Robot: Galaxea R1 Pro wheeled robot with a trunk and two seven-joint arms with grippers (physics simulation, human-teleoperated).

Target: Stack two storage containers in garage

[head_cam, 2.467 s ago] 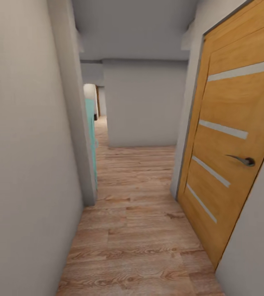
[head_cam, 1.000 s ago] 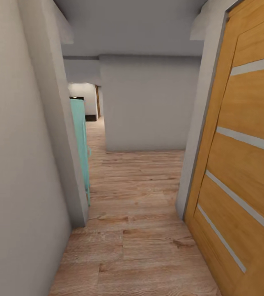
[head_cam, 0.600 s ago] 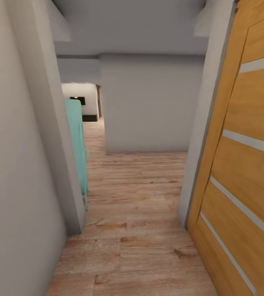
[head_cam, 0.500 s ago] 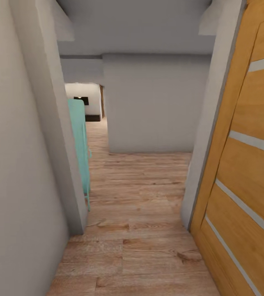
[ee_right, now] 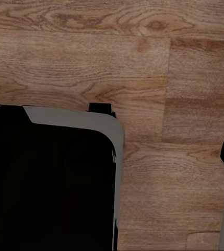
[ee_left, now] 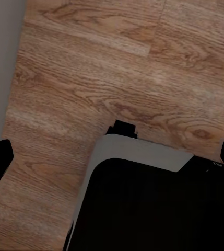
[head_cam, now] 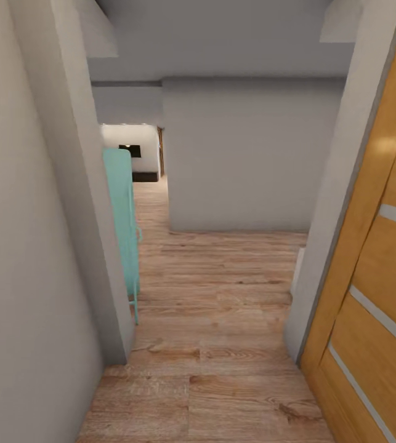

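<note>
Light wood planks [head_cam: 222, 344] run down a narrow corridor between pale grey walls, under a flat grey ceiling. A plain white wall [head_cam: 31, 246] closes the left side and ends in a square corner; just behind that corner stands a folded turquoise ironing board on thin legs, tucked out of the walking line. On the right an orange wooden door [head_cam: 376, 295] with pale horizontal strips hangs in a grey frame. Ahead, a blank grey wall block [head_cam: 247, 154] faces the corridor, and the floor passes to its left towards a lit room [head_cam: 130, 144] with a dark patch low on its far wall.

Both wrist views look straight down at the same planks, each over a dark, grey-edged part of the robot's body [ee_left: 143, 204], which suggests the arms hang folded low and close for travel through the tight passage. Dark finger ends sit at the frame edges of the left wrist view, well apart, so the left pincer [ee_left: 112, 157] reads as wide and empty. Whether the right pincer is wide or narrow I cannot tell.

The storage containers are somewhere beyond this hallway; the robot seems to be on its way.
</note>
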